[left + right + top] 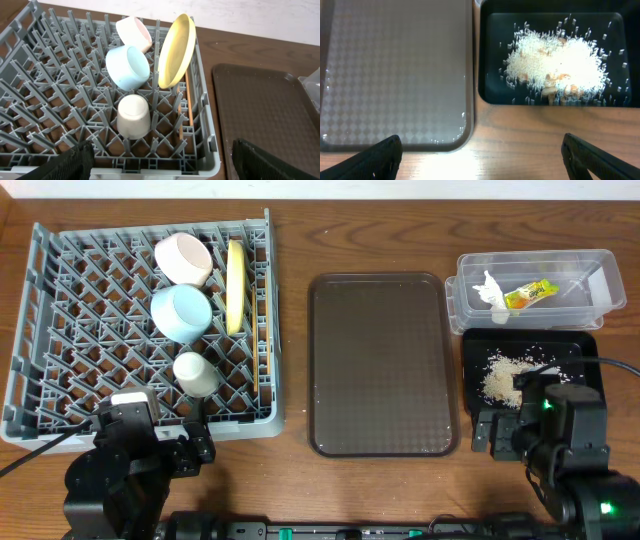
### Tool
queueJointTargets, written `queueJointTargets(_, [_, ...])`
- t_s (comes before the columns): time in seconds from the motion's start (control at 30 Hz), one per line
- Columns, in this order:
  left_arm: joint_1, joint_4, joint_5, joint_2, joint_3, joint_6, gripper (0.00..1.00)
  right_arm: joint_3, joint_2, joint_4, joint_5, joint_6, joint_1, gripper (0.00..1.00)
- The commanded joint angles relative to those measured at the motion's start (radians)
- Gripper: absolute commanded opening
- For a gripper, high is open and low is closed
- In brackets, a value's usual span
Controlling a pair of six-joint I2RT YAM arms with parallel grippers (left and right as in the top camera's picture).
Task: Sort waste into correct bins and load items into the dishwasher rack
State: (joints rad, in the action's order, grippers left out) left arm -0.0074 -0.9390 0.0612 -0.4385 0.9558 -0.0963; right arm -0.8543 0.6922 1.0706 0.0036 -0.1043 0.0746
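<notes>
The grey dishwasher rack (60,330) fills the left of the table. In it a pinkish-white bowl (182,258), a light blue bowl (181,312) and a white cup (196,374) sit in a column. A yellow plate (235,285) stands on edge beside them, with chopsticks (189,105) by the rack's right wall. At the right, the clear tub (600,305) holds a tissue (492,292) and a yellow-green wrapper (530,294). The black tray (580,345) holds rice scraps (560,62). My left gripper (160,160) is open and empty at the rack's near rim. My right gripper (480,155) is open and empty over bare wood, in front of the black tray.
A large brown serving tray (380,365) lies empty between the rack and the bins. Its near right corner shows in the right wrist view, close to the black tray's left wall (481,75). Both arm bases stand at the table's front edge.
</notes>
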Motion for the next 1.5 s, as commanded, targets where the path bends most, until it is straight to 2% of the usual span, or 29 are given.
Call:
queueJointTargets(0.0, [0.000,-0.002,0.002,0.001,-0.008,0.013,0.89,0.034,-0.079,-0.090,0.021,0.060,0.003,0.99])
queueJointTargets(0.1, [0.000,-0.002,0.002,0.001,-0.008,0.013,0.89,0.136,-0.195,-0.257,0.021,0.084,0.003,0.99])
queueJointTargets(0.37, [0.000,-0.002,0.002,0.001,-0.008,0.013,0.89,0.548,-0.563,-0.770,0.015,0.084,0.003,0.99])
queueJointTargets(0.5, [0.000,-0.002,0.003,0.001,-0.008,0.013,0.90,0.718,-0.666,-1.017,0.013,0.083,0.003,0.99])
queueJointTargets(0.63, [0.000,-0.002,0.002,0.001,-0.008,0.013,0.90,0.841,-0.687,-1.179,0.002,0.083,0.002,0.99])
queueJointTargets(0.8, [0.000,-0.002,0.003,0.001,-0.008,0.013,0.89,0.849,-0.686,-0.987,-0.031,0.083,0.003,0.99])
queueJointTargets(1.47, [0.000,-0.002,0.002,0.001,-0.008,0.013,0.90,0.849,-0.676,-0.997,-0.031,0.084,0.003,0.99])
